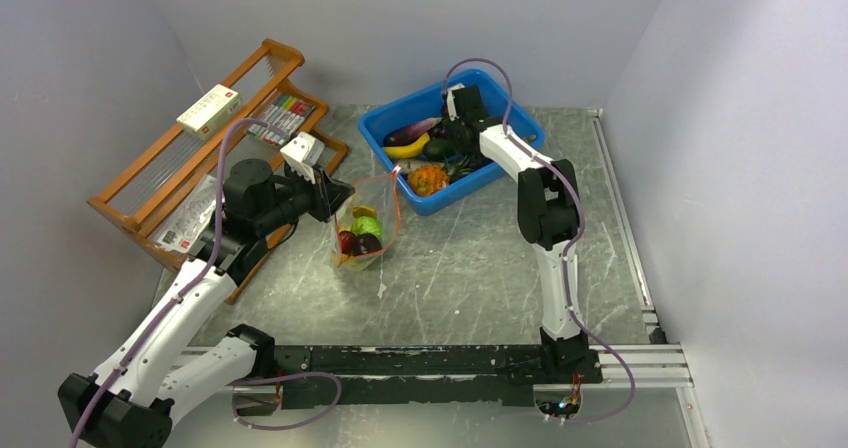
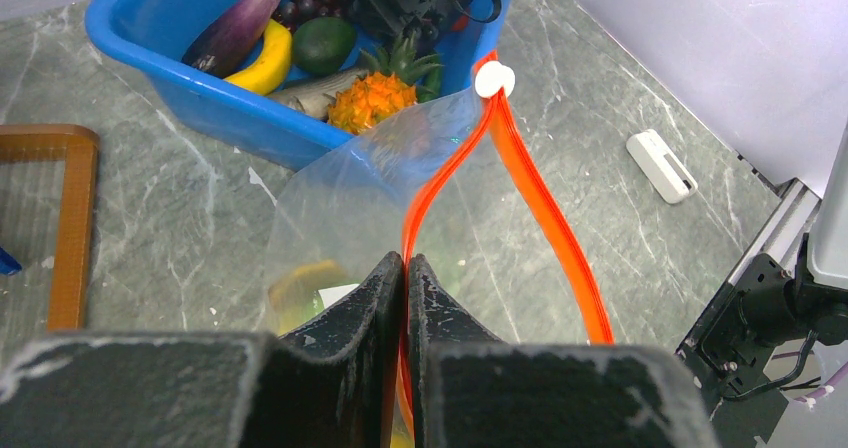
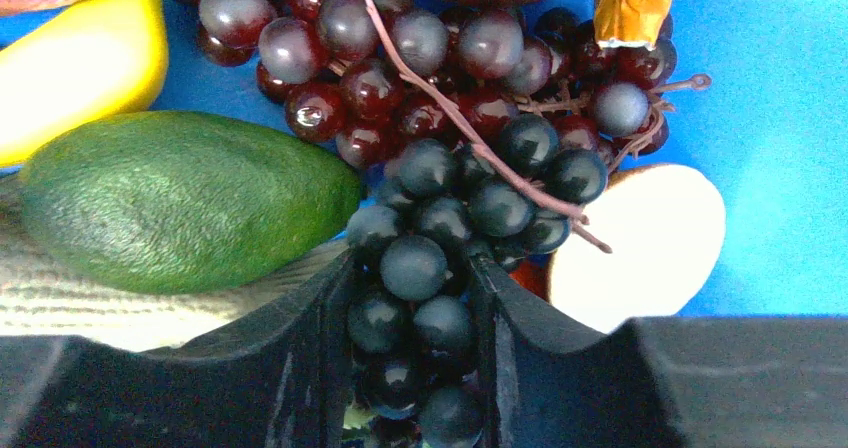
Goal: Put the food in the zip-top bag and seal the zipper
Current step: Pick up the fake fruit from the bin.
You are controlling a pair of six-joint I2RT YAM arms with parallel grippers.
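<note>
The clear zip-top bag [image 1: 364,230] hangs open in mid-table with several toy foods inside. My left gripper [image 1: 334,198] is shut on the bag's red-orange zipper strip [image 2: 545,218] and holds the mouth up; the white slider [image 2: 493,80] sits at the far end. My right gripper [image 1: 455,128] is down in the blue bin [image 1: 520,128], its jaws closing around the dark grape cluster [image 3: 440,218]. A green avocado [image 3: 180,198], a yellow banana [image 3: 80,58] and a white slice [image 3: 640,238] lie beside the grapes.
A wooden rack [image 1: 200,148] with boxes and markers stands at the back left. A pineapple [image 2: 378,98], an eggplant [image 2: 235,33] and a banana lie in the bin. A small white block [image 2: 660,165] lies on the table in the left wrist view.
</note>
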